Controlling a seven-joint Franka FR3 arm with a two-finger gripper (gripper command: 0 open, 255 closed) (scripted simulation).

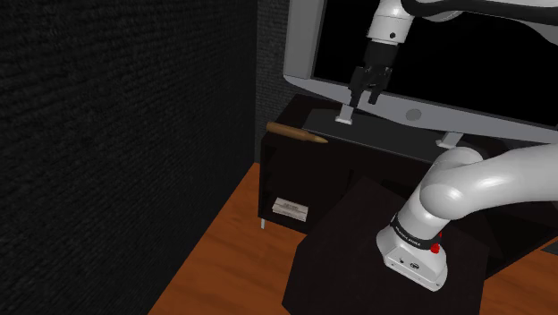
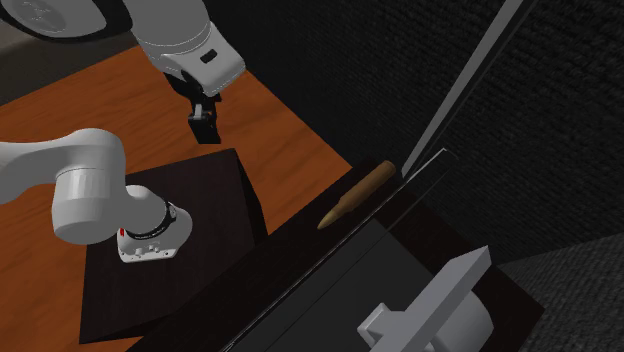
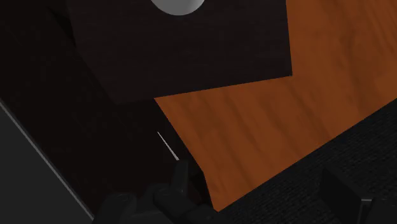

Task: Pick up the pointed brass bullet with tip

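The brass bullet (image 1: 300,134) lies on its side at the end of a dark TV cabinet (image 1: 376,157), at the shoulder view's left, near the black wall. Its pointed tip faces the shoulder view's right. In the second exterior view the bullet (image 2: 358,194) rests at the cabinet's edge, tip toward the floor side. My black gripper (image 1: 365,95) hangs high in front of the cabinet and the screen, up and to the right of the bullet and well apart from it. Its fingers (image 3: 181,181) stand apart with nothing between them. The gripper (image 2: 203,118) points down.
A large TV (image 1: 429,54) with a pale frame stands on the cabinet on white feet (image 1: 343,114), well behind the gripper. A rough black wall (image 1: 116,134) lies past the bullet. Wooden floor (image 1: 228,246) and my dark stand box (image 1: 358,259) are below. Papers (image 1: 291,210) lie on a lower shelf.
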